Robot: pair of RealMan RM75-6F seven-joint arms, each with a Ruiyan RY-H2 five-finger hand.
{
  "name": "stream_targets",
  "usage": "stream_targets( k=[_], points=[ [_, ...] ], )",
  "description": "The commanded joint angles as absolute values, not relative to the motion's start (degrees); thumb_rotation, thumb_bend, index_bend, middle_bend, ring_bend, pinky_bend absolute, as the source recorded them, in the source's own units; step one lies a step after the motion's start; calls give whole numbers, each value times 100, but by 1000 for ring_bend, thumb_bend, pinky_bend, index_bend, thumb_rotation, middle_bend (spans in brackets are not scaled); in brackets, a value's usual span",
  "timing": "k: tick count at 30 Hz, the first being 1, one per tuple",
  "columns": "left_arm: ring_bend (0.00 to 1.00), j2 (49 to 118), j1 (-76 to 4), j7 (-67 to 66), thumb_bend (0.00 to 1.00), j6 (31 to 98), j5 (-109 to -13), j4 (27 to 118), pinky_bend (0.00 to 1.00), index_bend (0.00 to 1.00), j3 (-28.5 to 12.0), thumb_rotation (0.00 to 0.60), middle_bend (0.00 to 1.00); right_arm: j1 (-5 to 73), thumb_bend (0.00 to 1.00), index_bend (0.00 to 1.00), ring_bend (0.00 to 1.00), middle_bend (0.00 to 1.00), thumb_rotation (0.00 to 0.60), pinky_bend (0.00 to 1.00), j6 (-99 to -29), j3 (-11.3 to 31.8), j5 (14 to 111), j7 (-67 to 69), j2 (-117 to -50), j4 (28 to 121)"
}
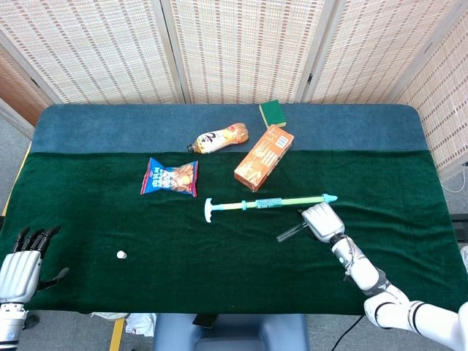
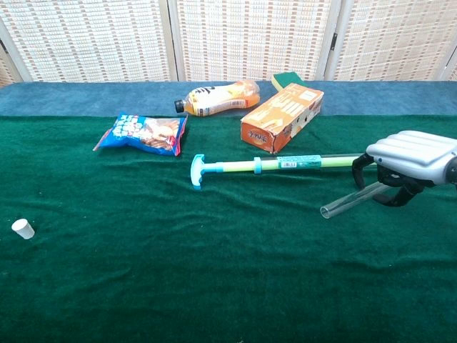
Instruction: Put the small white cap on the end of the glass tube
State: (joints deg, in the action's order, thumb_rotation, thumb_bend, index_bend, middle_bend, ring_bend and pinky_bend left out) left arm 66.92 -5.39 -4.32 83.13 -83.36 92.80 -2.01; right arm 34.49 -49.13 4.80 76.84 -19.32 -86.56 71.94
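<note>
Green-clothed counter point(image 1: 219, 278) with a blue band along its far edge. Right hand point(image 1: 322, 221) point(image 2: 410, 156) arched, palm down, over the right end of a clear glass tube point(image 1: 289, 233) point(image 2: 351, 201) lying on the cloth at right centre, its dark fingers point(image 2: 360, 168) curled down around the tube; whether they actually grip it cannot be told. The tube's open end points toward the left and the counter's front. Just behind the tube lies a long green and teal syringe-like pump with a T-handle point(image 1: 263, 203) point(image 2: 271, 166), apart from the tube. Small white cap point(image 1: 121, 255) point(image 2: 23, 229) standing alone near the front left, well apart from the tube. Left hand point(image 1: 20, 267), seen in the head view only, at the front left corner, holding nothing, fingers spread. Further back: blue snack bag point(image 1: 170, 178) point(image 2: 143, 133), orange carton point(image 1: 264, 157) point(image 2: 282, 116), amber drink bottle lying on its side point(image 1: 219, 137) point(image 2: 218, 96), green sponge point(image 1: 273, 112) point(image 2: 285, 78)
</note>
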Motion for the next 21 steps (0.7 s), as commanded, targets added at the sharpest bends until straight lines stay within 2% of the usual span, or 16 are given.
stream_targets(
  k=[1, 7, 17, 21],
  points=[
    [174, 6698, -531, -417, 257, 8314, -8327, 9262, 70, 163, -198, 600, 250, 3461, 460, 453, 1000, 979, 600, 1000, -4914, 460, 7657, -1964, -8674, 7187],
    [174, 6706, -527, -382, 257, 8318, -8327, 9233, 70, 161, -202, 600, 250, 3473, 462, 495, 1000, 980, 600, 1000, -4948, 425, 7612, -2011, -8720, 7160],
    [174, 6714, -520, -332, 257, 8307, -8329, 9186, 70, 157, -195, 600, 250, 3463, 461, 643, 1000, 992, 600, 1000, -5047, 410, 7514, -2080, -8812, 7119],
    [184, 6710, -533, -291, 257, 8306, -8353, 9148, 70, 160, -204, 600, 250, 3450, 504, 723, 1000, 998, 600, 1000, -5100, 409, 7485, -2100, -8826, 7133]
  ],
)
